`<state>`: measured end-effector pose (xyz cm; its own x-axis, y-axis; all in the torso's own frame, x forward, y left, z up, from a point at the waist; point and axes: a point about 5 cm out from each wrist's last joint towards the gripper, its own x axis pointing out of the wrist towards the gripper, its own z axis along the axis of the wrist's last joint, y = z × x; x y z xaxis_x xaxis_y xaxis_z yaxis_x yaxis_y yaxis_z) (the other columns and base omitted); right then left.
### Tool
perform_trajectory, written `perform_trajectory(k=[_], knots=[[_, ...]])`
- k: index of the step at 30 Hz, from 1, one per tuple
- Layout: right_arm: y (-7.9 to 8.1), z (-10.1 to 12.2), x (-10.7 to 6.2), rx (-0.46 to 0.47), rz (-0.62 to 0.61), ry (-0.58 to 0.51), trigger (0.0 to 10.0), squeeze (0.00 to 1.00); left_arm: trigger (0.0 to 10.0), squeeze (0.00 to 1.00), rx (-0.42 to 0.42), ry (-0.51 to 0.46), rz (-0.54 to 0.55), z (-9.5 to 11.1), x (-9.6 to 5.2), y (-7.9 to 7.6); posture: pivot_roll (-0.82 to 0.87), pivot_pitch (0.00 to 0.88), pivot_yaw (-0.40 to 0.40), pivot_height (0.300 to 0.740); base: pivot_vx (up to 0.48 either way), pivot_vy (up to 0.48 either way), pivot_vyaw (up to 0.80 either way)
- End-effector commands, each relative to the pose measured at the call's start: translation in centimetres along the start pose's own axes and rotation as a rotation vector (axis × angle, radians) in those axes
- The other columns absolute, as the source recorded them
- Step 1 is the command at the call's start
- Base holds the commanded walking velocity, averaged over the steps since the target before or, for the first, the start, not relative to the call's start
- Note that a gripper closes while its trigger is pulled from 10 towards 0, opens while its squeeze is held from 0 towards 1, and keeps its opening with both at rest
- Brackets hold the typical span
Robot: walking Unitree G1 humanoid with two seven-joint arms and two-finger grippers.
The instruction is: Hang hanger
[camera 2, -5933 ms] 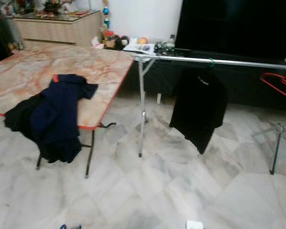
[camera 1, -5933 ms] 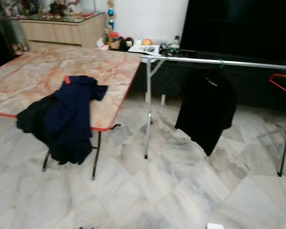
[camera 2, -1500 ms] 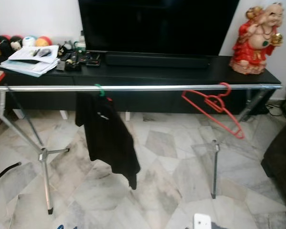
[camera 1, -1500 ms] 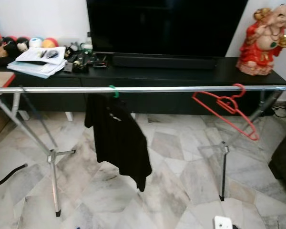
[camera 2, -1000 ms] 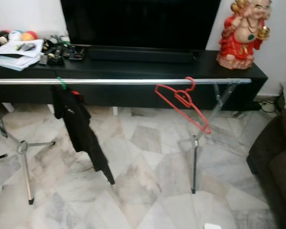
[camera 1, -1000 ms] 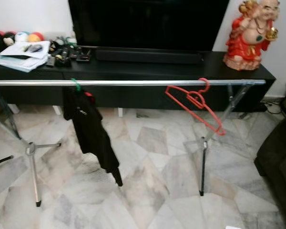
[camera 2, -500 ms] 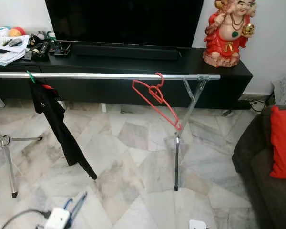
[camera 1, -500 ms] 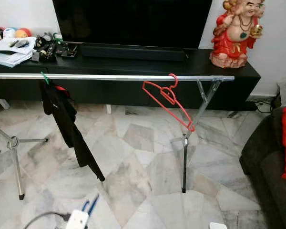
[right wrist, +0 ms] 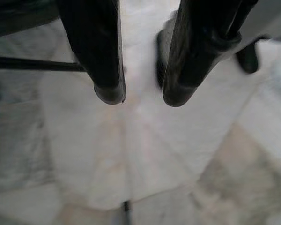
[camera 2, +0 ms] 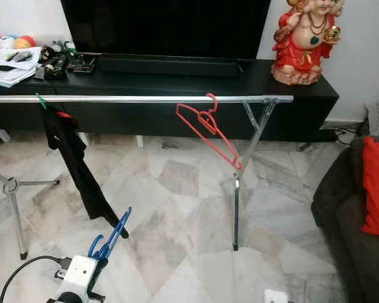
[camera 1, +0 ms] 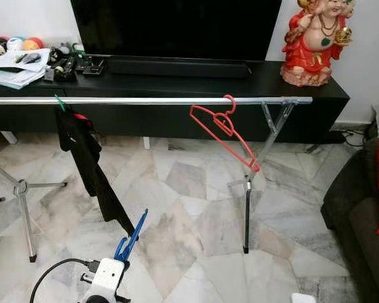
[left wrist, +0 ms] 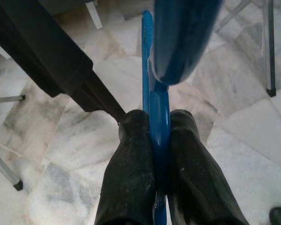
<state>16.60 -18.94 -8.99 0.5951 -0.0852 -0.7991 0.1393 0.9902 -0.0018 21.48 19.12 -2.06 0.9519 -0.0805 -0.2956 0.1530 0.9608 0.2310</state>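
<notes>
left end effector [left wrist: 152,136] clamps 1 blue hanger [camera 1: 131,237] | right end effector [right wrist: 141,96] wide | rail [camera 1: 177,100]: 1 red hanger [camera 1: 224,136], 1 black shirt [camera 1: 88,165]

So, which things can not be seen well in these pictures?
- Blue hanger: in the left wrist view the left gripper covers its lower part and its near end is blurred.
- Rail: its left end is cut off by the left eye view's edge.
- Right gripper: blurred floor beyond it, nothing recognisable.

Blue hanger's [left wrist: 155,112] lower part hidden between the jaws, hook blurred.
</notes>
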Motion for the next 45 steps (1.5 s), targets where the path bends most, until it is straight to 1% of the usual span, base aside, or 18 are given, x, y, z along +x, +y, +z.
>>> perform_trajectory(k=[1,4,6,11,23,28,30,34,37,38,45], knots=[[0.3,-0.6,-0.1,-0.009,-0.01,0.02,10.0,0.0,10.0,0.0,-0.016,-0.017,0.019,0.2,-0.2,0.2,-0.05,0.109,-0.014,0.74,0.0,0.0,0.0],[0.9,-0.5,0.0,-0.011,-0.001,0.02,10.0,0.0,10.0,0.0,-0.016,-0.028,0.02,0.6,0.0,0.2,-0.05,0.106,-0.013,0.74,0.0,0.0,0.0],[0.9,-0.1,0.1,-0.012,0.001,0.011,10.0,0.0,10.0,0.0,-0.013,-0.037,0.016,0.9,0.2,0.3,-0.06,0.106,-0.012,0.74,0.0,0.0,0.0],[0.2,1.0,0.3,-0.012,-0.012,-0.008,10.0,0.0,10.0,0.0,-0.011,-0.048,0.021,1.5,0.6,0.6,-0.06,0.103,-0.009,0.74,0.1,0.0,0.0],[-0.2,1.7,0.4,-0.018,-0.011,-0.019,10.0,0.0,10.0,0.0,-0.012,-0.044,0.025,1.5,0.5,0.7,-0.06,0.093,-0.01,0.74,0.255,0.0,0.0],[-1.8,2.2,0.4,-0.025,-0.024,-0.023,10.0,0.0,10.0,0.0,-0.011,-0.032,0.017,1.4,0.6,0.7,-0.06,0.087,-0.011,0.74,0.285,0.0,0.0],[-2.0,2.2,0.4,-0.024,-0.026,-0.022,10.0,0.0,10.0,0.0,-0.011,-0.031,0.015,1.4,0.6,0.7,-0.06,0.087,-0.011,0.74,0.292,0.0,0.0],[-2.8,1.1,0.0,-0.017,-0.036,0.001,10.0,0.0,10.0,0.0,-0.009,-0.029,0.012,1.4,0.6,0.8,-0.06,0.093,-0.013,0.74,0.307,0.0,0.0],[-2.6,0.6,-0.1,-0.016,-0.036,0.012,10.0,0.0,10.0,0.0,-0.008,-0.028,0.013,1.3,0.6,0.8,-0.06,0.093,-0.013,0.74,0.311,0.0,0.0],[-2.1,0.1,-0.1,-0.017,-0.03,0.022,10.0,0.0,10.0,0.0,-0.009,-0.027,0.012,1.4,0.6,0.8,-0.06,0.095,-0.014,0.74,0.315,0.0,0.0],[-0.9,-0.3,-0.1,-0.02,-0.016,0.03,10.0,0.0,10.0,0.0,-0.012,-0.028,0.01,1.4,0.6,0.8,-0.06,0.1,-0.016,0.74,0.314,0.0,0.0]])
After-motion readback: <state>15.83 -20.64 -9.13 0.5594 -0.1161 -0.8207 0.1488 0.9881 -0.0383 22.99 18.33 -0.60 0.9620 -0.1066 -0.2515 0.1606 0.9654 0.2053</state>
